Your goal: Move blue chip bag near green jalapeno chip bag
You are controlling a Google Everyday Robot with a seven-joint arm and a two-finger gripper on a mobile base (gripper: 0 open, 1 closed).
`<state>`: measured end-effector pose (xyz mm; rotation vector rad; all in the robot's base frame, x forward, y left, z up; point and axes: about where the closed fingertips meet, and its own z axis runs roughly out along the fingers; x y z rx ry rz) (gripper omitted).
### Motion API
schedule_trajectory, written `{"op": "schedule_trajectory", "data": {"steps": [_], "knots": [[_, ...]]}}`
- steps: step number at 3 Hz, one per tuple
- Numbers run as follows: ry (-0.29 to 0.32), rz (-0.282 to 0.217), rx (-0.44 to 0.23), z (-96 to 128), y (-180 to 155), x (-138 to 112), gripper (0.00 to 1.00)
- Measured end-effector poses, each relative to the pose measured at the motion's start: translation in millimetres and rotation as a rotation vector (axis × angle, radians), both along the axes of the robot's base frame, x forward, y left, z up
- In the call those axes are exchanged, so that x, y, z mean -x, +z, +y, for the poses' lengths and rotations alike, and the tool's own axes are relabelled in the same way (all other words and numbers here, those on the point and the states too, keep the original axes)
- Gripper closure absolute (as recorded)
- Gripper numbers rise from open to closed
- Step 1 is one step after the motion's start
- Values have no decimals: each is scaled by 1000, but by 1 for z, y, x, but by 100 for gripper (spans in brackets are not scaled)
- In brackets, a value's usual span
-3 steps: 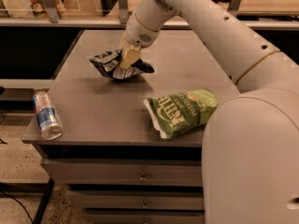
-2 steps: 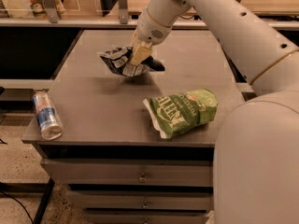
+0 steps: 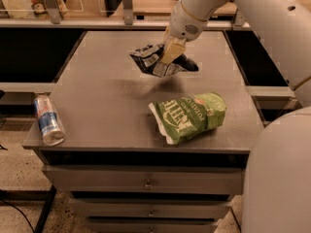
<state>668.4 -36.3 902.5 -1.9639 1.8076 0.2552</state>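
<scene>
The blue chip bag (image 3: pixel 151 60) is a small crumpled dark navy foil bag with silver patches. It hangs above the grey table top (image 3: pixel 102 101), lifted clear of the surface, with its shadow below it. My gripper (image 3: pixel 170 57) comes down from the upper right and is opening at the bag's right part. The green jalapeno chip bag (image 3: pixel 189 116) is larger, light green with white lettering, and lies flat on the table in front of and slightly right of the blue bag, apart from it.
A blue-and-silver can (image 3: pixel 48 120) lies on its side at the table's front left corner. Drawers (image 3: pixel 146 181) sit under the table top. My white arm and base (image 3: pixel 279 174) fill the right side. A shelf rail runs behind the table.
My gripper has carried the blue chip bag up and to the right, toward the green bag. The green bag and the can have not moved.
</scene>
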Motion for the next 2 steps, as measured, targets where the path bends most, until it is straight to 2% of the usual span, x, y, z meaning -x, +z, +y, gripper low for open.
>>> {"op": "schedule_trajectory", "data": {"steps": [1,2], "knots": [[-12,-6,1,-32,6,5,25],[-32,-48,15,-77,28,47,0]]}}
